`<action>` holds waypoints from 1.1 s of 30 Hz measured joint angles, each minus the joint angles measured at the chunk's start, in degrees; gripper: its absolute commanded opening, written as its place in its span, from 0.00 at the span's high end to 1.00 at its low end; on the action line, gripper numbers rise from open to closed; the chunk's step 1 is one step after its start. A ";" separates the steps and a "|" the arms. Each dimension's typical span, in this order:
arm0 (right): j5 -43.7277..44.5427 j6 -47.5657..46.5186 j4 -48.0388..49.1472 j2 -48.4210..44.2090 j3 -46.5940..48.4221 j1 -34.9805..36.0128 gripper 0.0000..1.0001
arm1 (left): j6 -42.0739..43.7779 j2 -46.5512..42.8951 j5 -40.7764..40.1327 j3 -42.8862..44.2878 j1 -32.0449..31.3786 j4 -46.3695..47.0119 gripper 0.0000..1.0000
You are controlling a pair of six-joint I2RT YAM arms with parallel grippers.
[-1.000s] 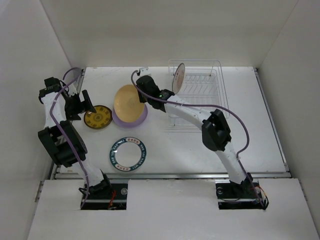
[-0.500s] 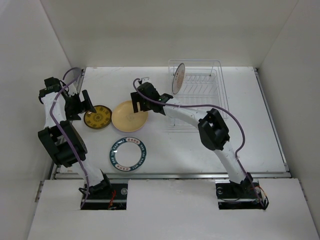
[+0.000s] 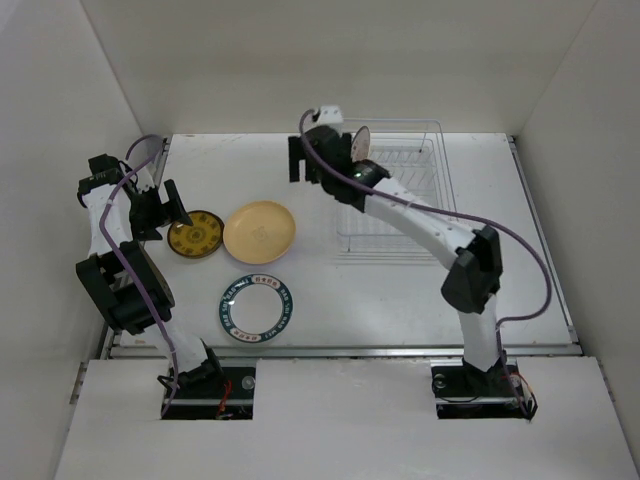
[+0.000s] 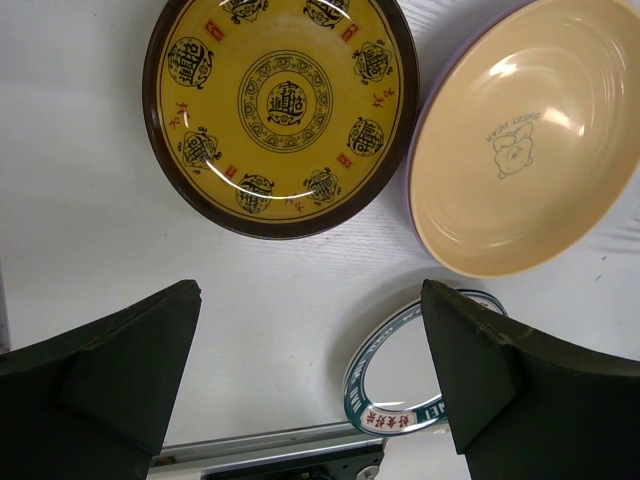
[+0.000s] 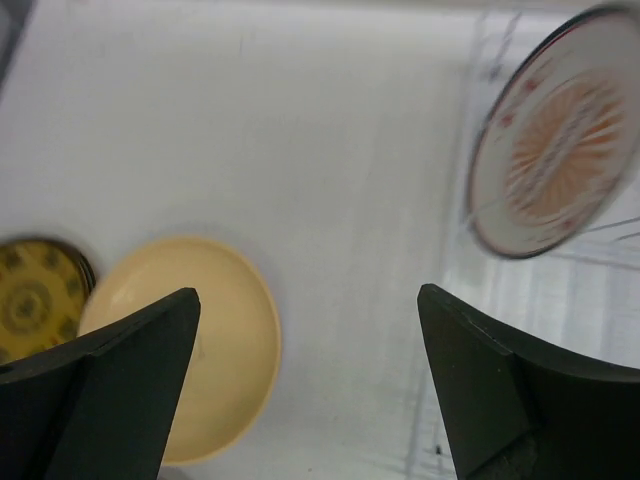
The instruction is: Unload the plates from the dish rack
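- The dish rack sat toward the far right of the counter. It had just one plate in it, the white plate with the orange centre, standing on edge at the rack's far-left corner.
- The other plates were flat on the left half of the counter. The yellow-and-brown plate was nearest the left edge, with the pale orange plate right beside it.
- The teal-rimmed plate lay closer to the near edge.
- In the left wrist view, a lavender plate peeked out from under the pale orange one.
- The right gripper hung near the far edge, just left of the rack plate, fingers spread wide and holding nothing. Its arm stretched over the rack.
- The left gripper hovered by the yellow-and-brown plate, also wide open and empty.
- A second earlier, the right gripper had been pinching the pale orange plate, tilted over the lavender one. It had since let go and pulled back toward the rack, and the plate lay flat. The left arm hadn't budged.
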 measured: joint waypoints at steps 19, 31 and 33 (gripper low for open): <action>2.19 2.14 -0.22 7.63 5.55 -18.73 0.34 | 0.00 -0.02 -0.76 0.00 0.00 -0.07 0.09; 1.46 -0.07 -1.18 9.05 6.54 -20.11 1.00 | 0.02 -1.90 -2.91 0.00 0.00 -0.09 0.09; 2.21 -1.09 -1.49 8.79 6.54 -19.93 1.00 | 0.04 -2.56 -2.99 0.00 0.00 -0.13 0.09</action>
